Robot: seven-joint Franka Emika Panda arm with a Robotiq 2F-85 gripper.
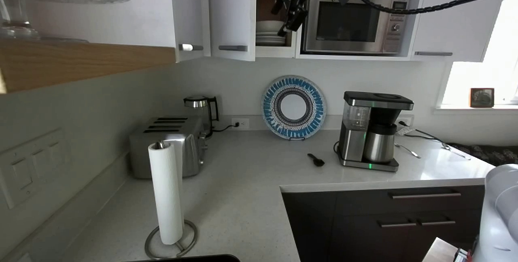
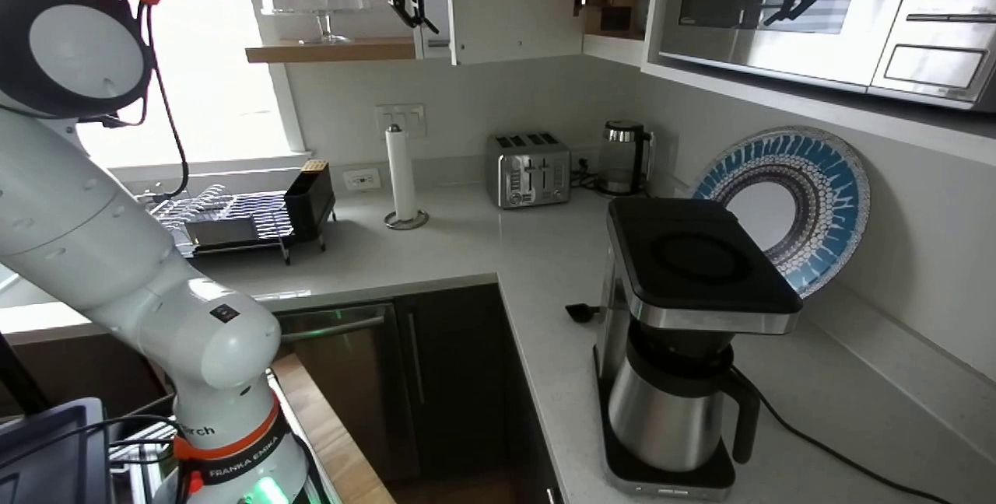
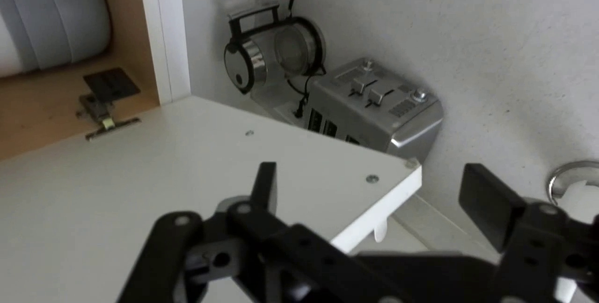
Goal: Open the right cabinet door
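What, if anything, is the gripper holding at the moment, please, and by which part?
Nothing is held: the gripper is open, its jaws apart, not clamped on the cabinet door.

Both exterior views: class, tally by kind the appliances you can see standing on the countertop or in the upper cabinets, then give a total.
Drip coffee maker: 1
Four-slot toaster: 1
Glass kettle: 1
Microwave: 1
Total: 4

Upper cab. door (image 3: 168,167) smooth, faint sheen; gripper (image 3: 372,188) matt; wall shelf (image 1: 89,64) grained wood. Toaster (image 2: 537,171) satin metal; kettle (image 2: 620,158) clear glass w/ polished metal up top; paper-towel roll (image 1: 166,197) soft-matt. Coffee mkr (image 2: 700,255) matt, plastic-look up top, its carafe (image 2: 665,418) brushed metal.
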